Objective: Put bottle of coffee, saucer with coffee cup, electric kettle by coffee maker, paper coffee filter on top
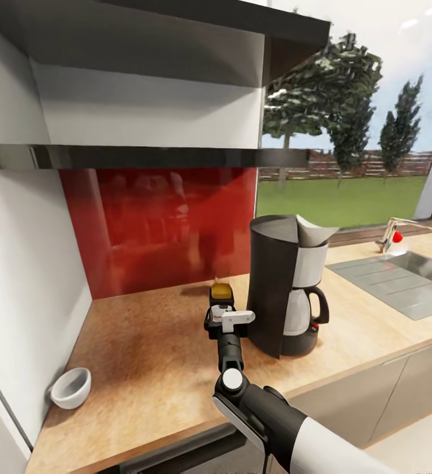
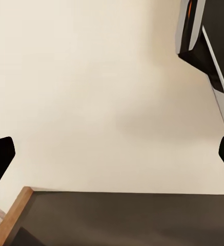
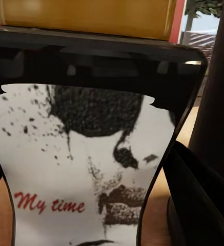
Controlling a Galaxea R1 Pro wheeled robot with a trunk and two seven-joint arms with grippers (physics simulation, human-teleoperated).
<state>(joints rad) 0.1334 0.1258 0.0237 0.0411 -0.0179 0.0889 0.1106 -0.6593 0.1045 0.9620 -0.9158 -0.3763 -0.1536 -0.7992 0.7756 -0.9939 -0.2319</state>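
The coffee maker [image 1: 285, 286] stands on the countertop [image 1: 150, 368], tall and black with its glass carafe in front. A white paper coffee filter [image 1: 315, 232] sits on top of it. Just left of the machine, my right gripper [image 1: 221, 315] is shut on the bottle of coffee [image 1: 221, 290], whose yellow cap shows above the fingers. The right wrist view has the bottle of coffee [image 3: 86, 154] close up, with its white label and red writing. The coffee cup [image 1: 71, 387] sits on the countertop at the far left, by the wall. My left gripper [image 2: 112, 156] is open over a pale floor.
A steel sink [image 1: 407, 276] with a faucet [image 1: 392, 235] is set into the counter on the right. A dark shelf [image 1: 150, 157] runs above a red backsplash [image 1: 163, 224]. A white wall closes the left end. In the left wrist view a dark surface [image 2: 122, 220] has a wooden edge.
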